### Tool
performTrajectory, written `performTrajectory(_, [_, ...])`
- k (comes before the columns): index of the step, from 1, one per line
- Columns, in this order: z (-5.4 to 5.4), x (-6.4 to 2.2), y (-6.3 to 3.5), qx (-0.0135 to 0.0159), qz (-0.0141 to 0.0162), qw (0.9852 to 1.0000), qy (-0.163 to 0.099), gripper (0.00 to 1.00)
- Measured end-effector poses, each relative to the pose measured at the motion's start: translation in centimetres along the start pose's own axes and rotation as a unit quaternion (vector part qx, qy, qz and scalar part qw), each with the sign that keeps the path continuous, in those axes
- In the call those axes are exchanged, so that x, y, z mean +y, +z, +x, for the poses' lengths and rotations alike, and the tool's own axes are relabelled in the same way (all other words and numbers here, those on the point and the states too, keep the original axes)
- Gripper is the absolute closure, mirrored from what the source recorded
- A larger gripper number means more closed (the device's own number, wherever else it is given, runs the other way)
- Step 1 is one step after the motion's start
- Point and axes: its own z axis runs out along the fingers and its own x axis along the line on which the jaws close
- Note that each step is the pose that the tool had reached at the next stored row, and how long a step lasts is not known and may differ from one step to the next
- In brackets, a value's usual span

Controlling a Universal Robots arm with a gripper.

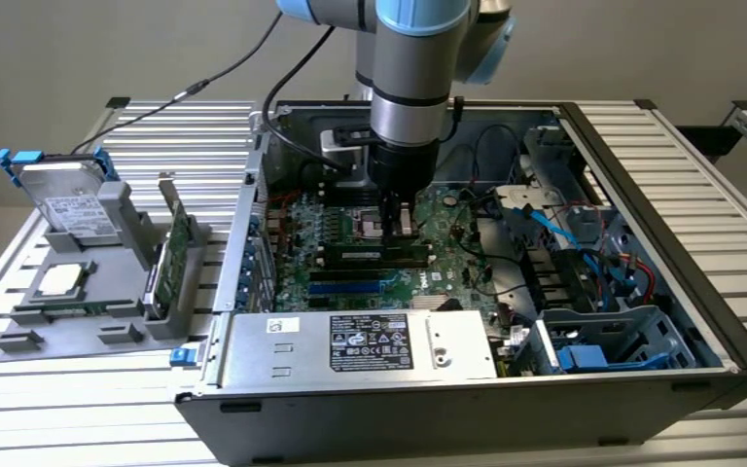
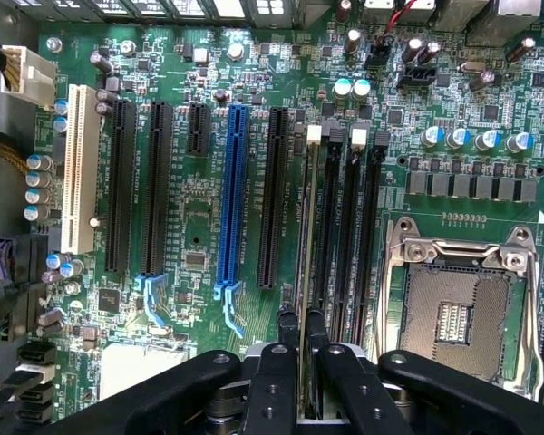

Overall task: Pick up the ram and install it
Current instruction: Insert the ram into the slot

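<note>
1 step was in hand: you held the ram [image 2: 305, 236] edge-on over the black memory slots [image 2: 344, 227], at the centre of the exterior view. Your gripper [image 2: 303, 319] was nearly closed, pinching it. Seating, I judged, called for keeping its edge squarely along 1 slot.

1. The power supply [image 1: 458, 352] carries a black-and-white label [image 1: 371, 342] with rows of print and symbols, none legible.
2. The hard drive [image 1: 52, 183] bears a white sticker [image 1: 78, 214], its print unreadable.
3. The motherboard [image 2: 199, 217] has tiny white lettering, too small to read.
4. The ram [image 2: 304, 272], seen edge-on, gives nothing readable.
</note>
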Motion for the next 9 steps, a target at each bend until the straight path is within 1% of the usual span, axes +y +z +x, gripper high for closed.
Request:
performTrajectory(5, [-0.06,-0.02,0.07,-0.0004,-0.0006,1.0,0.007,0.86])
performTrajectory(9, [-0.08,-0.01,0.1,-0.0002,-0.0011,0.9999,0.012,0.86])
